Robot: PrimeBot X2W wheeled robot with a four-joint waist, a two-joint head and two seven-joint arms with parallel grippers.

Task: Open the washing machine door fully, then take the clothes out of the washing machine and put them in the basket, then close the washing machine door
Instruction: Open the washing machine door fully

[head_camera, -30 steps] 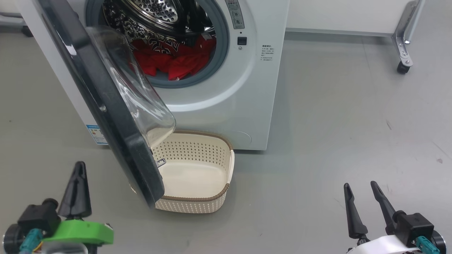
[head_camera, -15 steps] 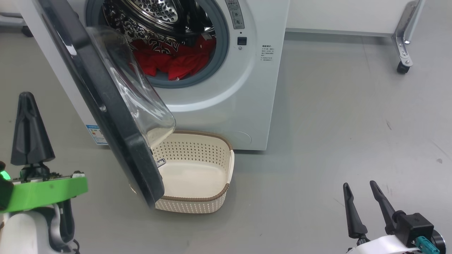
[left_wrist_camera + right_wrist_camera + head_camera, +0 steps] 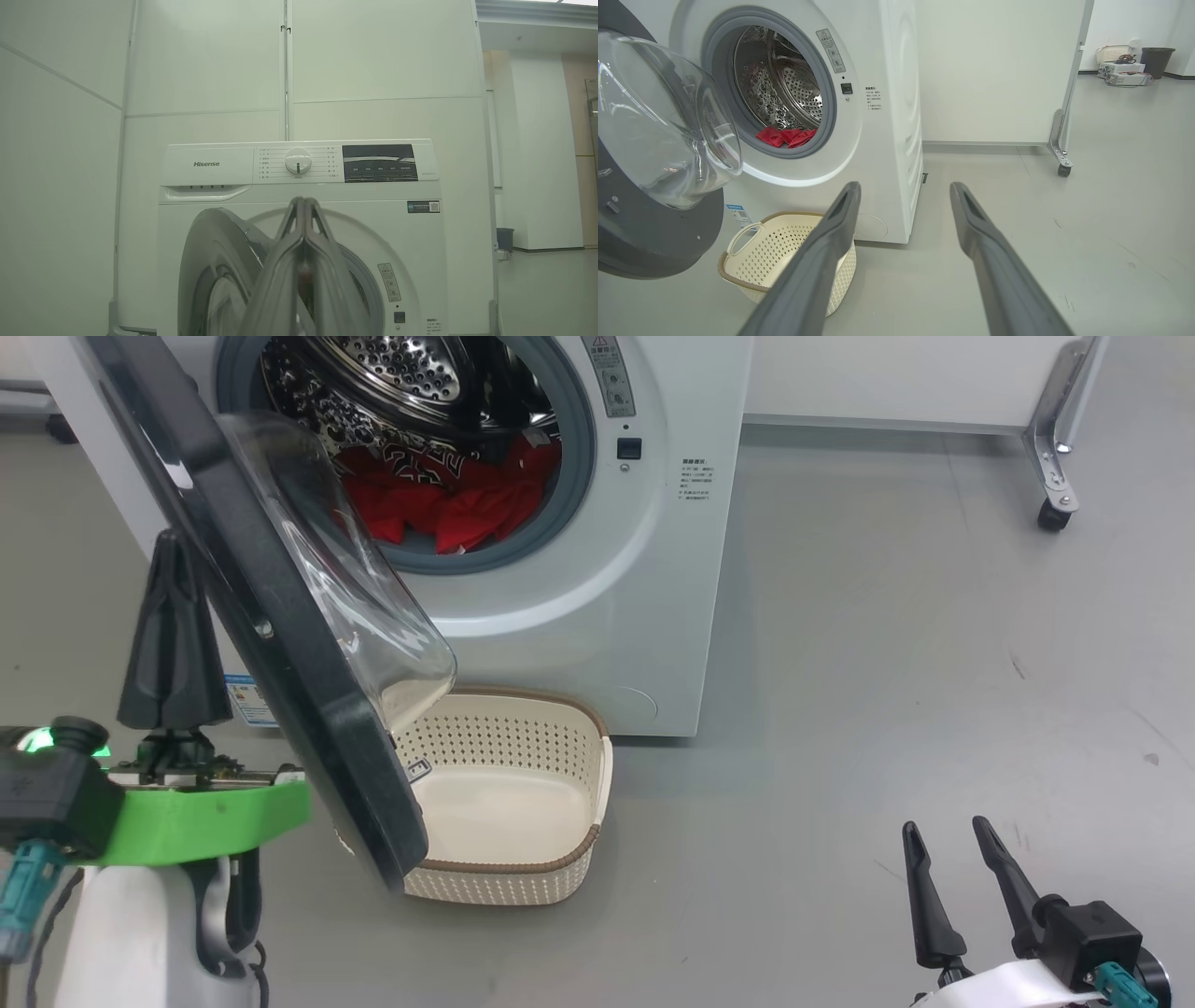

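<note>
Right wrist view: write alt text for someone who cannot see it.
A white washing machine, door open, holds red clothes in its drum. A cream basket sits on the floor before it; the right gripper has its fingers spread.

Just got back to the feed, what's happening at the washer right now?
The washing machine door is only partly open, swung out over the basket, which sits empty on the floor. The red clothes lie in the drum of the washing machine. The left gripper, shut, is raised beside the door's outer face; contact can't be judged. The right gripper is open, low on the right, holding nothing.
</note>
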